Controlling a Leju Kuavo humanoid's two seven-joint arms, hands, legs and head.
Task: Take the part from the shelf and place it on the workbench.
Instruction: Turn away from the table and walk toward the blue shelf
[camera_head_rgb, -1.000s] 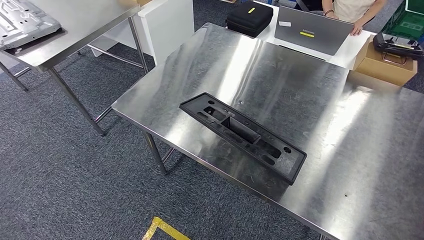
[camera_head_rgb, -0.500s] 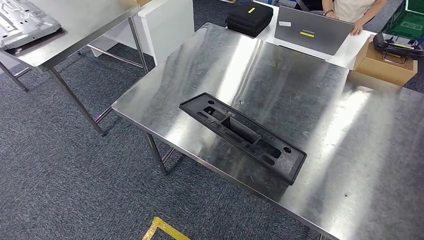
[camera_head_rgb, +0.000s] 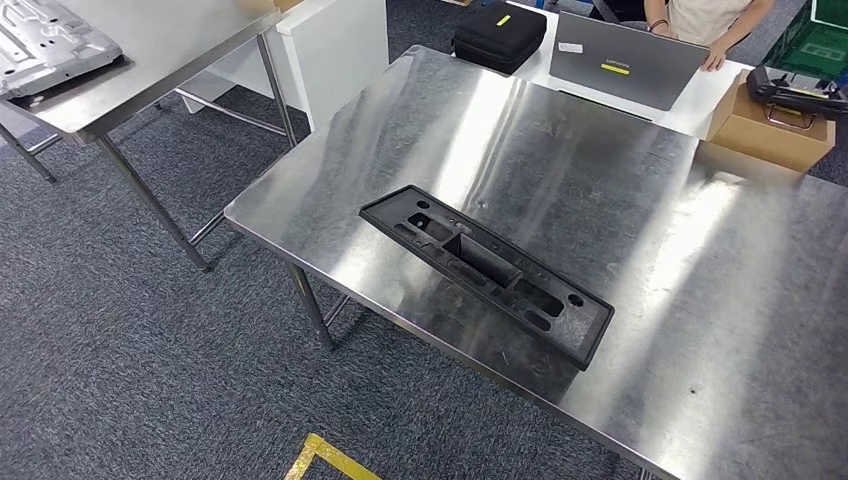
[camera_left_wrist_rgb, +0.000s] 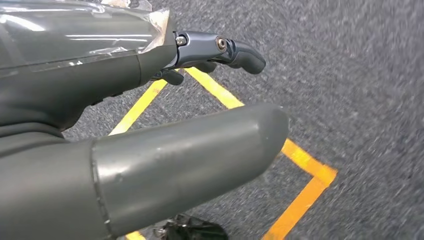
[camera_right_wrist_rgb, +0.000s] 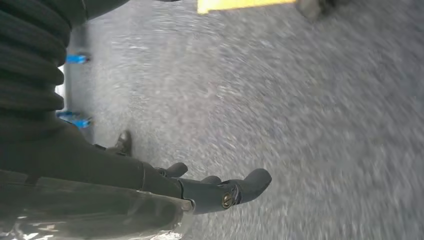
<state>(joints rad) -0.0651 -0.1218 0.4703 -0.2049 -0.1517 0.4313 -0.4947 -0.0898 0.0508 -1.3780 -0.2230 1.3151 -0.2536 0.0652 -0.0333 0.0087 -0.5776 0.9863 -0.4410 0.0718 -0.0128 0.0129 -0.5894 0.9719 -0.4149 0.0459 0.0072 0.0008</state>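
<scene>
Black part (camera_head_rgb: 487, 273) lies flat on steel surface (camera_head_rgb: 620, 200), well apart from both hands' fingers; left hand (camera_left_wrist_rgb: 150, 125), right hand (camera_right_wrist_rgb: 150, 195) spread, empty — placement looks done.

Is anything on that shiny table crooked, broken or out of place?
Nothing looks damaged or spilled. The long black part lies flat on the steel workbench, set roughly parallel to its near edge, wholly on the surface. Both hands, left hand and right hand, hang over the carpet, holding nothing.
</scene>
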